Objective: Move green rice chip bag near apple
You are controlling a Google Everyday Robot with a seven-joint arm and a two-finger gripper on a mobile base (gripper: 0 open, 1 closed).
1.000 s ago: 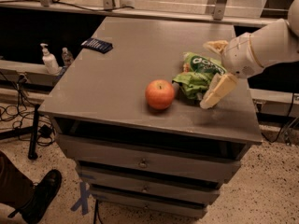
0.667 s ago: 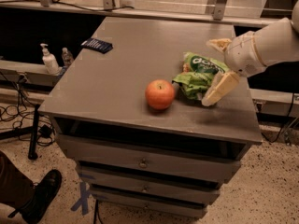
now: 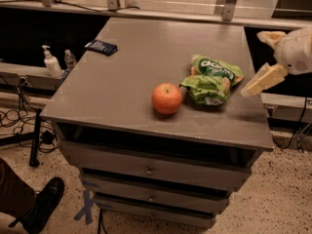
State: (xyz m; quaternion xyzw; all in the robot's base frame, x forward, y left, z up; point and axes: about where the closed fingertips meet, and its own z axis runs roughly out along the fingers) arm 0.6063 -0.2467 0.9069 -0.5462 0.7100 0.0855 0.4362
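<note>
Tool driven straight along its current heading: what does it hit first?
Probably the green rice chip bag: the tool, open at the table's right edge, points left at it, with the apple just beyond. Height over the table is unclear.

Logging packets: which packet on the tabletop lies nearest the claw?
The green rice chip bag, crumpled beside the apple; the open claw is just beside it. The dark-blue packet lies at the far corner.
</note>
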